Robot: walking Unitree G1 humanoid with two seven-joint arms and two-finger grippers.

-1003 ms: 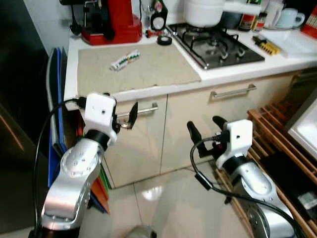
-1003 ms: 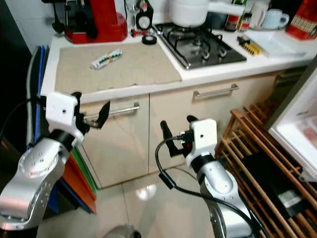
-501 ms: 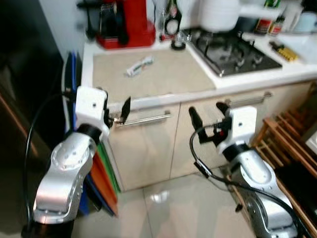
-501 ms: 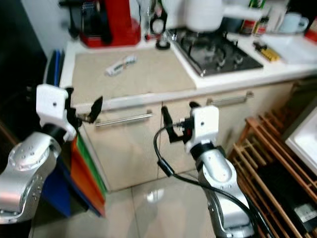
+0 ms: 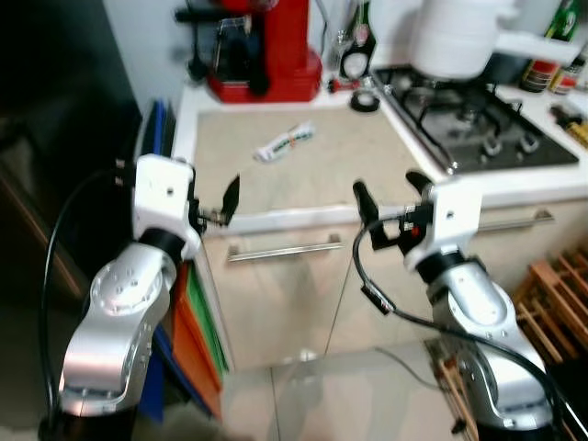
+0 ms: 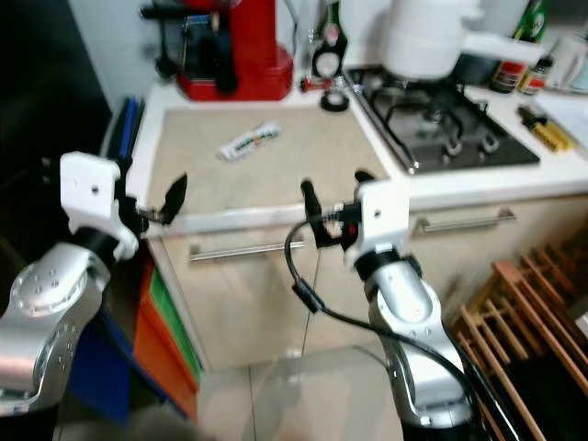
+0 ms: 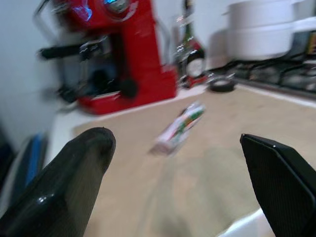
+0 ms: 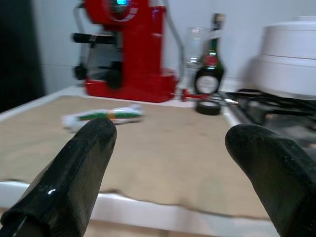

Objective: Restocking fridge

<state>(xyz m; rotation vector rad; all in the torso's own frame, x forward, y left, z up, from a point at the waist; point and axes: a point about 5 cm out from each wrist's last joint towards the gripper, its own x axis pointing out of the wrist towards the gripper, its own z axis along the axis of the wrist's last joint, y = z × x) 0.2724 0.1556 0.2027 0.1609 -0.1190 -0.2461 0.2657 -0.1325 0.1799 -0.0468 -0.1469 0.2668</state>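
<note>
A: Left eye view: the tube (image 5: 284, 144) is seen lying on the tabletop (image 5: 367, 175), beyond both grippers.

B: The left gripper (image 5: 213, 208) and right gripper (image 5: 390, 197) are held spread, empty (presumably readied for pickup).

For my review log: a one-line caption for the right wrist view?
Open right gripper faces a tube on the beige mat.

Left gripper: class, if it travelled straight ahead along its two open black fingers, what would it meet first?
Probably the red coffee machine or the bottle beside it, passing above the white-and-green tube lying on the beige mat, centred ahead of the left gripper. Depth is uncertain.
</note>
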